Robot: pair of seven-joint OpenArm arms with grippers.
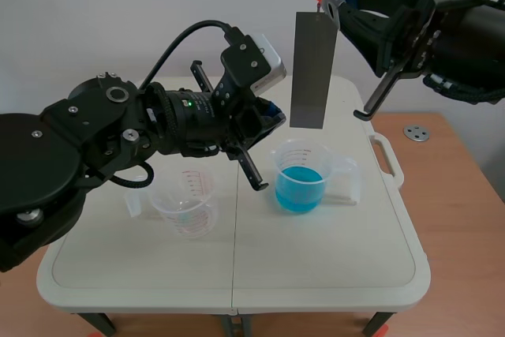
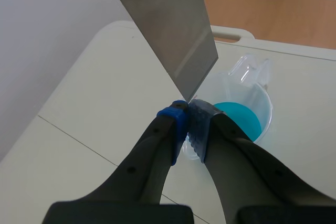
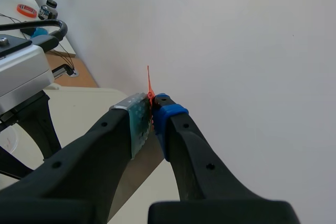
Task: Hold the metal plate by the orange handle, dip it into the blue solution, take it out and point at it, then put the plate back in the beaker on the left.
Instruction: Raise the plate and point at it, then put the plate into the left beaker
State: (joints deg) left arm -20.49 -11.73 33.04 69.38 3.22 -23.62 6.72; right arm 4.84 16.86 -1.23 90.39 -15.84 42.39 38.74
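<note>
Metal plate (image 1: 313, 69) hung pinched in the right fingers (image 3: 137, 121) while clenched left fingers (image 2: 173, 124) pointed at it; next, seemingly, the left beaker (image 1: 185, 207).

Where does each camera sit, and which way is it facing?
Scene view: between the arms, facing across the white folding table; both arms show, right pincer raised.
Left wrist view: on the left arm, looking past the shut left pincer at the clear beaker of blue solution.
Right wrist view: on the right arm, looking past its pincer, shut on the orange handle, toward the wall.
All three share the flat grey metal plate.
</note>
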